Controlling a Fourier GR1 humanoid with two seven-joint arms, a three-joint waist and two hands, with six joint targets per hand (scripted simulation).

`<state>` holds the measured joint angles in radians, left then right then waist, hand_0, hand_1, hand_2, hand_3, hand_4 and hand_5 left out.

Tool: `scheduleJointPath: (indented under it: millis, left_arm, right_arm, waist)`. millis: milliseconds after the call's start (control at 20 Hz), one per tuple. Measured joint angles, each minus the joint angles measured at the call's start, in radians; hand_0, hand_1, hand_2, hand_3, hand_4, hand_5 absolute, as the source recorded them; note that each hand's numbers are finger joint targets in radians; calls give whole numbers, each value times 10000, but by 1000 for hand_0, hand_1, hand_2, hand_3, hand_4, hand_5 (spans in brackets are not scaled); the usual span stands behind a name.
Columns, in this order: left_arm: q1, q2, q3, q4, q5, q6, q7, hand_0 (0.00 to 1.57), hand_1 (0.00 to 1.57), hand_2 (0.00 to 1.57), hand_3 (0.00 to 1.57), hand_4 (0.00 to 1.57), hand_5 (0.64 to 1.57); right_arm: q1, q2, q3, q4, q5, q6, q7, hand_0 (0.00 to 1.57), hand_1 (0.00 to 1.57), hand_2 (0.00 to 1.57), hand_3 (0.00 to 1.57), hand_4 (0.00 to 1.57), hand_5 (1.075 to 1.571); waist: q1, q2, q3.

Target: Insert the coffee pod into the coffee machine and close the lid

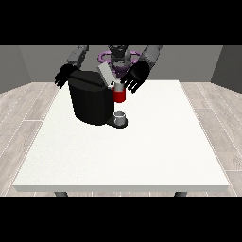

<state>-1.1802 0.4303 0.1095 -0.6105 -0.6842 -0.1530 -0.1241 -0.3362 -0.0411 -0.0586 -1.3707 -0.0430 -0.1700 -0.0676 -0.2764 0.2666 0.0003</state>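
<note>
Spreading my fingers at the view's right hand (133,78), I am hovering just beside the raised lid (106,74) of the coffee machine (90,101); my other hand (63,75) is hanging open behind it. I am judging the lid not yet closed, and a small grey cup is sitting on the machine's base under a red thing at the machine (119,96).

A plain, bare room that reads as a test space or lab. A large white table (142,156) stands on a pale wood-plank floor (26,108) before grey walls (227,61). Near the table's far edge sits a black coffee machine (92,101), the only appliance.
</note>
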Motion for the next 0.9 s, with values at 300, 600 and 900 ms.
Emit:
scheduleJointPath:
  millis: [300, 600, 900]
  left_arm:
    - [120, 26, -60, -89, -117, 56, -297, 912, 912, 1022, 865, 363, 1571]
    - [100, 305, -328, -59, -436, -356, -513, 0, 0, 0, 0, 0, 1571]
    - [275, 351, -438, -5, -660, -460, -546, 0, 0, 0, 0, 0, 1571]
  right_arm:
    - [41, -44, -85, 107, 40, -91, -72, 0, 0, 0, 0, 413, 1571]
    - [65, -11, 14, 90, 132, -133, -45, 0, 0, 0, 0, 348, 1571]
    - [332, -31, 36, 63, 86, -30, -57, 0, 0, 0, 0, 424, 1571]
  waist:
    - [110, -36, 10]
    - [49, -35, 20]
    - [-16, -193, 11]
